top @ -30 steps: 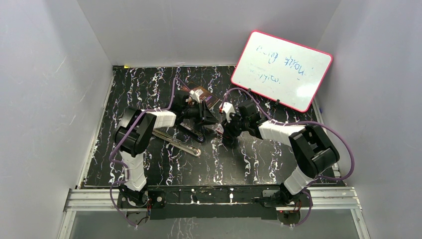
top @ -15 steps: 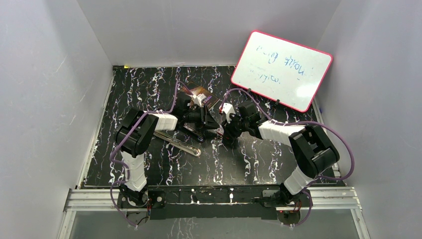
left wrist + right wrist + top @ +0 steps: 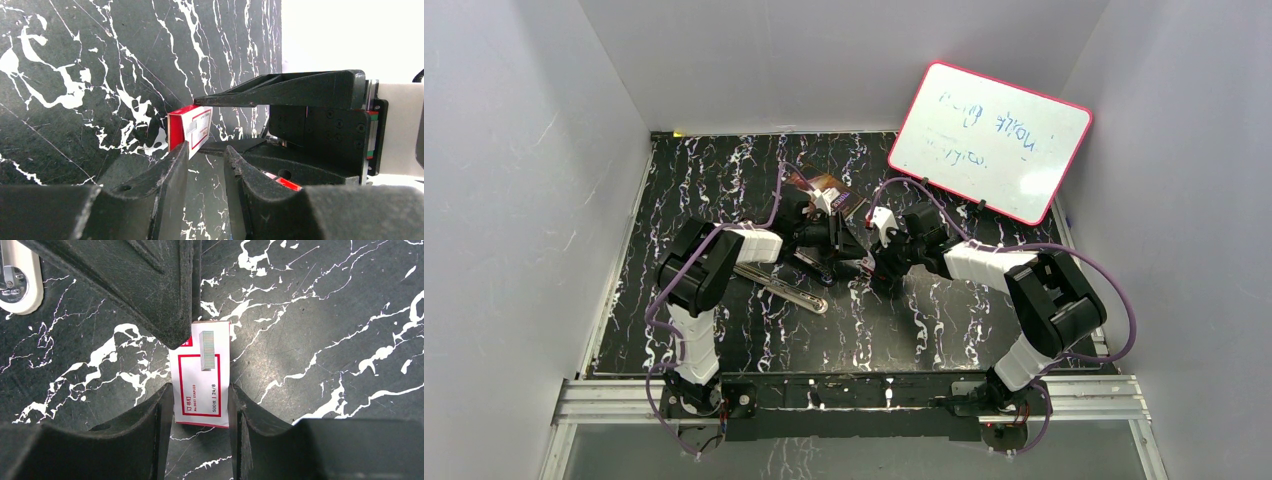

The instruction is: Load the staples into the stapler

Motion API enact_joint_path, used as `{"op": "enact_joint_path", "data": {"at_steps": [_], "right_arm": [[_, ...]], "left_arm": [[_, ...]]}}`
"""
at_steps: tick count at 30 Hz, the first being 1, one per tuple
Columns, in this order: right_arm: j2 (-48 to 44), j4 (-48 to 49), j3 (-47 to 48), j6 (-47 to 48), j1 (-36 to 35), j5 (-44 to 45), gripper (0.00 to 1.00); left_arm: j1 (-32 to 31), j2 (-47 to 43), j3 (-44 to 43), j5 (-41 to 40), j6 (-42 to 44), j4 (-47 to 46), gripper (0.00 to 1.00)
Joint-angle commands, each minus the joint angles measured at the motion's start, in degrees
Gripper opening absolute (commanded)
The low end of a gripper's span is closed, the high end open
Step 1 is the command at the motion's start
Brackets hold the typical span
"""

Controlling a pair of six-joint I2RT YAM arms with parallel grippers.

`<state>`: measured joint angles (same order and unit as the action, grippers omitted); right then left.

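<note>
A small white-and-red staple box (image 3: 202, 385) lies flat on the black marbled table, and my right gripper (image 3: 200, 388) is shut on its two long sides. The staples are hidden inside the box. My left gripper (image 3: 206, 150) faces the box's (image 3: 192, 131) end, open by a narrow gap with only table between its fingers. One of its fingers (image 3: 165, 295) touches the box's far corner. The stapler (image 3: 782, 287) lies open to the left of both grippers, its chrome rail stretched along the table. Its cream end (image 3: 12, 282) shows in the right wrist view.
A pink-framed whiteboard (image 3: 989, 140) leans at the back right. A brown and purple packet (image 3: 839, 195) lies just behind the left gripper (image 3: 846, 252). White walls close in the table (image 3: 714, 170) on three sides.
My left gripper has moved a little right, up to the box's end, and its jaws have narrowed slightly. The right gripper and the box have stayed where they were.
</note>
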<state>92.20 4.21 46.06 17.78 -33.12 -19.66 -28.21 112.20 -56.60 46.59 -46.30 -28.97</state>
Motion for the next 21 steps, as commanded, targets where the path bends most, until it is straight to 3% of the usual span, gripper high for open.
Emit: {"op": "enact_joint_path", "data": {"at_steps": [1,11,21], "right_arm": [[-0.75,3.00,2.97,-0.51,-0.08,-0.91,0.29],[-1.40,3.03,2.72,-0.64,-0.01,-0.84,0.29],[-1.53,1.85,1.84,-0.21,-0.01,-0.59,0.29]], "left_arm": [[-1.69,-0.32,0.22,2.11,-0.06,-1.22,0.31],[-2.39,-0.69,0.46,1.76,-0.51,-1.90,0.30],[1.11,-3.34,-2.12,-0.07,0.47,0.05,0.31]]}}
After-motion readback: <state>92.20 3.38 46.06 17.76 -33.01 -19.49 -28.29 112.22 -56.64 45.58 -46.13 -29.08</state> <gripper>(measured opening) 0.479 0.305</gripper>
